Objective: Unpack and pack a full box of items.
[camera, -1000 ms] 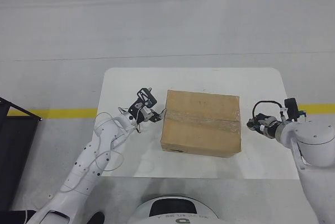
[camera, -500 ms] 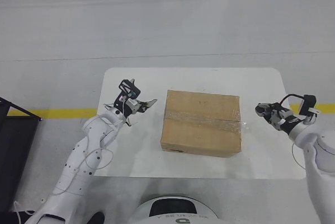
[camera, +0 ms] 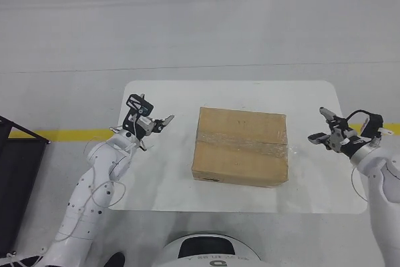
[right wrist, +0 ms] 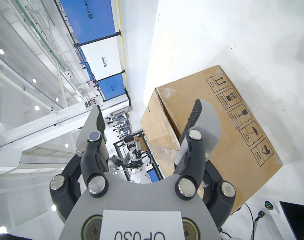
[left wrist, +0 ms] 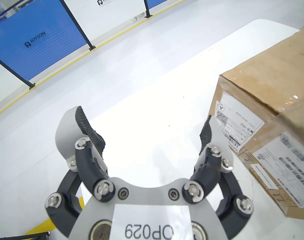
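1. Seen from above, the cardboard box [camera: 240,145] sits near the middle of the white tabletop [camera: 159,177]. Its flaps are closed, and a strip of clear tape [camera: 240,137] runs across its top. The left gripper [camera: 158,123] hangs over the tabletop off the box's left end, apart from it, with its jaws spread wide and holding nothing. The right gripper [camera: 316,125] hangs off the box's right end, also apart from it, with its jaws wide and empty. A yellow floor line [camera: 66,135] shows on either side of the tabletop.

2. On the left wrist view, the left gripper [left wrist: 144,116] has its jaws wide, with bare tabletop [left wrist: 167,88] showing between them. The cardboard box [left wrist: 267,88] stands just beyond one side of the gripper. Its end face carries white shipping labels [left wrist: 238,126]. Blue and white partition panels [left wrist: 41,41] stand across the floor behind.

3. On the right wrist view, the right gripper [right wrist: 148,106] has its jaws wide, with nothing held between them. The cardboard box [right wrist: 242,146] rests on the tabletop [right wrist: 217,26] beyond the gripper. One side of the box is printed with a row of handling symbols [right wrist: 242,118]. A crumpled end of clear tape [right wrist: 164,152] sticks out at the box's near top edge.
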`<action>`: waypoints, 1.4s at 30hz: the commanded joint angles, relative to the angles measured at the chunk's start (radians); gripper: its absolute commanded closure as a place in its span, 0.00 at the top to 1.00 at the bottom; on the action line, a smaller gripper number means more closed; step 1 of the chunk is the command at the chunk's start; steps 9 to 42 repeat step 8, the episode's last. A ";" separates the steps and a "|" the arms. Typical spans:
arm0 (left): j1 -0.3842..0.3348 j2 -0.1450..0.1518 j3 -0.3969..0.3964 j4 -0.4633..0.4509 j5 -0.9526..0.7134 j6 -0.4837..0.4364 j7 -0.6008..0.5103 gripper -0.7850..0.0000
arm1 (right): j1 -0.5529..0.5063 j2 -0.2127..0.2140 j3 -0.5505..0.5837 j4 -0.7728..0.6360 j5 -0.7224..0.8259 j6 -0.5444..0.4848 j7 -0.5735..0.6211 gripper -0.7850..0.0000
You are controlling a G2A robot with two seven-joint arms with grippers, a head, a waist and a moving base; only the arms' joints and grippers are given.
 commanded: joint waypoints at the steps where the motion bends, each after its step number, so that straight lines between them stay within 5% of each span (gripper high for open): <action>1: 0.000 0.000 0.000 0.000 0.000 0.000 0.000 1.00 | 0.000 0.000 0.000 0.000 0.000 0.000 0.000 0.91; 6: 0.000 0.000 0.000 0.000 0.000 0.000 0.000 1.00 | 0.000 0.000 0.000 0.000 0.000 0.000 0.000 1.00; 42: 0.000 0.000 0.000 0.000 0.000 0.000 0.000 1.00 | 0.000 0.000 0.000 0.000 0.000 0.000 0.000 1.00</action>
